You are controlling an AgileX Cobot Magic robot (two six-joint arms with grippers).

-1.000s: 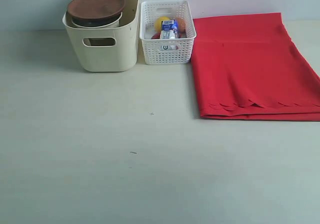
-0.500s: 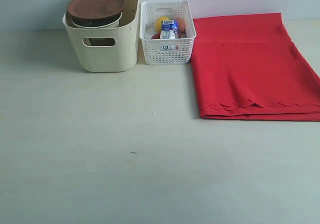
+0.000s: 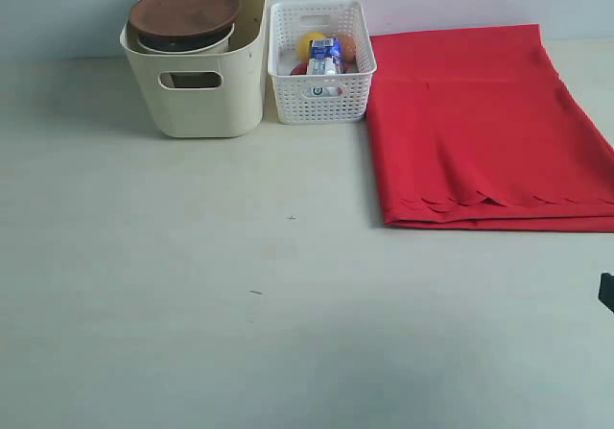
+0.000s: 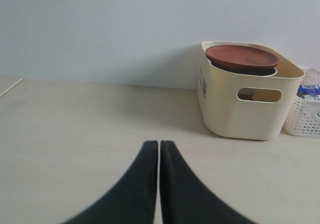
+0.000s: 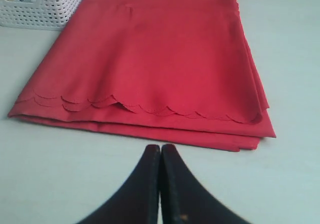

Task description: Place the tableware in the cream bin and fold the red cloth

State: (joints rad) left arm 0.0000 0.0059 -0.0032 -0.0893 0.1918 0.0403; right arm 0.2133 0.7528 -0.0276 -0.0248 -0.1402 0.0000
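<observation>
Wide shot first: the cream bin [image 3: 197, 98] stands at the back left of the table [image 3: 240, 314], and the wooden plate [image 3: 185, 11] sits flat across the top of it, resting on a pale bowl [image 3: 227, 35] of which only the rim peeks out. Just beside the bin on its right is the white basket [image 3: 321, 98], with the lemon [image 3: 308, 43] and the milk carton [image 3: 325, 55] inside. Right of that, touching the basket's corner, the red cloth [image 3: 480, 122] lies folded in flat layers, its scalloped edge across the top layer near the front. A small dark shape [image 3: 606, 292] clips the right edge, too little of it to identify. Over to the left wrist: the left gripper [image 4: 159, 145] is clenched, fingers pressed together with nothing between them, high over bare table and well apart from the bin [image 4: 245, 114]. The plate [image 4: 242, 57] caps the bin here too, and the basket [image 4: 305, 119] pokes in past it. Now the right wrist: the right gripper [image 5: 160, 147] is clamped tight on nothing, tips just short of the cloth's [image 5: 150, 53] near folded edge and not touching it. The scallops run along the layer just beyond the tips, and the basket [image 5: 40, 6] sits at the cloth's far corner.
</observation>
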